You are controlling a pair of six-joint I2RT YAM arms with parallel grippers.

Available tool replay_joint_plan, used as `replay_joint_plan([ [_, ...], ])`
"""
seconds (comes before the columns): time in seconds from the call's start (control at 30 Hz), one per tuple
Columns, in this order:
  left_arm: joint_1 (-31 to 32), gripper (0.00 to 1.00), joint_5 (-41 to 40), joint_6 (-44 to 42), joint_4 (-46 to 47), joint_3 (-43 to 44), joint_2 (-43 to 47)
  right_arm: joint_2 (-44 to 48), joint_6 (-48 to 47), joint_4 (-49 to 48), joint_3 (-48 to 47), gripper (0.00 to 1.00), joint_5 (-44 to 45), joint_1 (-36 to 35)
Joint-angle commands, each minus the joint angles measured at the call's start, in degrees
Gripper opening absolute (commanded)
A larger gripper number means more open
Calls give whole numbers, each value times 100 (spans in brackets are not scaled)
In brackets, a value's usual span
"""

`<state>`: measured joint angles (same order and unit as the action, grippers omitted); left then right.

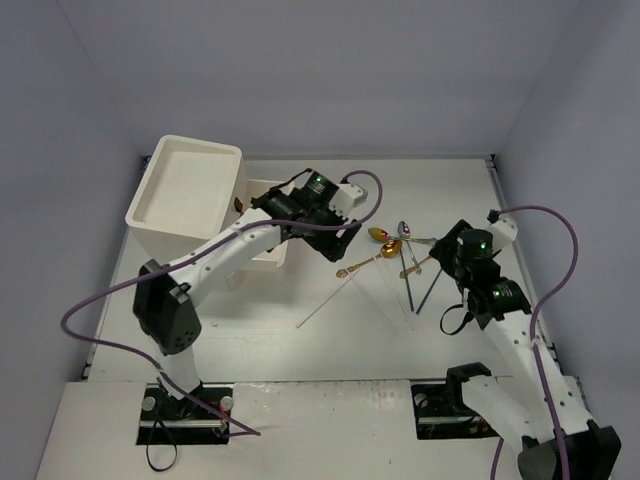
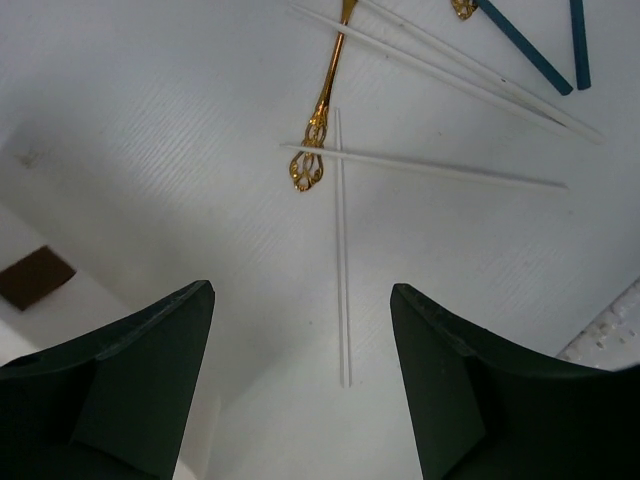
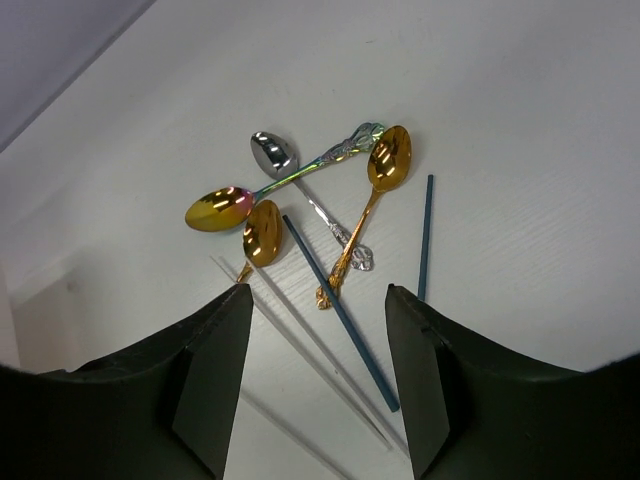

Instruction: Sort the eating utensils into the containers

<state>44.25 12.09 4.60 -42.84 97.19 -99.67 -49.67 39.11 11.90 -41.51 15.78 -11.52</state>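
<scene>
Eating utensils [image 1: 392, 248] scattered on white, finely lined table [image 1: 300, 340]; pale grey walls [image 1: 320, 70] around. My left gripper [image 2: 302, 295] spread, empty; right gripper [image 3: 317, 292] spread too.

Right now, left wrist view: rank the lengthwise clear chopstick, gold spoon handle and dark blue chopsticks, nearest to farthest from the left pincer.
1. lengthwise clear chopstick: centre, its near end lies between the fingers of the open left pincer.
2. gold spoon handle: upper centre, beyond the pincer tips.
3. dark blue chopsticks: top right corner, farthest.
</scene>
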Motion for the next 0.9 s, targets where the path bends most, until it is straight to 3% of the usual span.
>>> replay_joint_plan([
  [0.0, 180, 68, 238, -407, 413, 739, -799, 856, -380, 107, 70, 55, -265, 62],
  [0.3, 383, 60, 197, -582, 651, 1586, -2384, 1925, -869, 230, -260, 68, -119, 71],
  [0.87, 409, 47, 224, -575, 985, 2376, -3681, 2058, -1099, 864, -463, 69, -126, 79],
])
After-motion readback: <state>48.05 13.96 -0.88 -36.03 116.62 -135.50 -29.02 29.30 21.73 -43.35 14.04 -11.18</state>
